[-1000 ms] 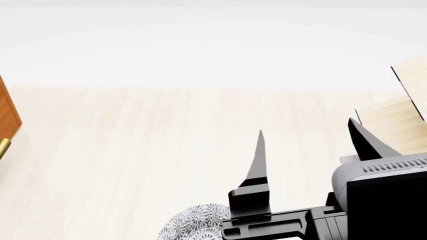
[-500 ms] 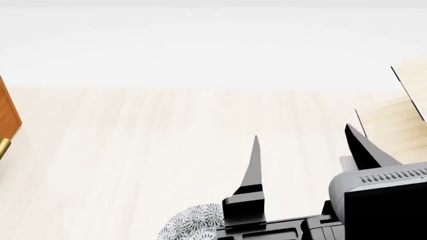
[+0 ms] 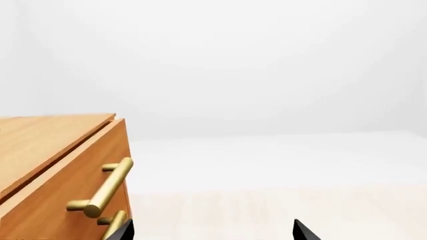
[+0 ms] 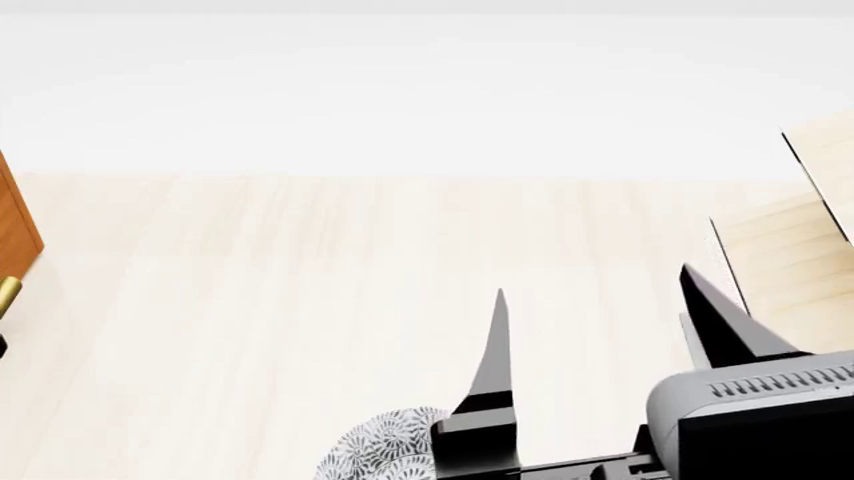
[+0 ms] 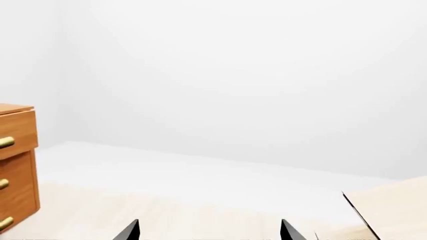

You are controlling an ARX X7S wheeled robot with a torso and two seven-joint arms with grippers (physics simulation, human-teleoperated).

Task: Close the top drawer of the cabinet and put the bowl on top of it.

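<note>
The bowl point(image 4: 380, 448), white with a grey-blue floral pattern, shows only partly at the head view's lower edge, on the pale floor. My right gripper point(image 4: 593, 282) hangs open just right of it and holds nothing; its left finger point(image 4: 494, 350) stands beside the bowl's rim. The right wrist view shows only its two tips point(image 5: 209, 231). The reddish-brown cabinet point(image 3: 47, 137) fills the left of the left wrist view, with the top drawer point(image 3: 73, 175) and its brass handle point(image 3: 107, 187) close to my open, empty left gripper point(image 3: 213, 232). I cannot tell how far the drawer stands out.
A pale wooden structure point(image 4: 814, 230) stands at the right of the head view, near my right arm. The cabinet point(image 5: 17, 170) shows at the far left of the right wrist view, and its edge point(image 4: 14, 230) at the head view's left. Pale floor lies between.
My right gripper has drawn back toward the lower edge of the head view, still open. A dark sliver has appeared at that view's left edge. The bowl has not moved.
</note>
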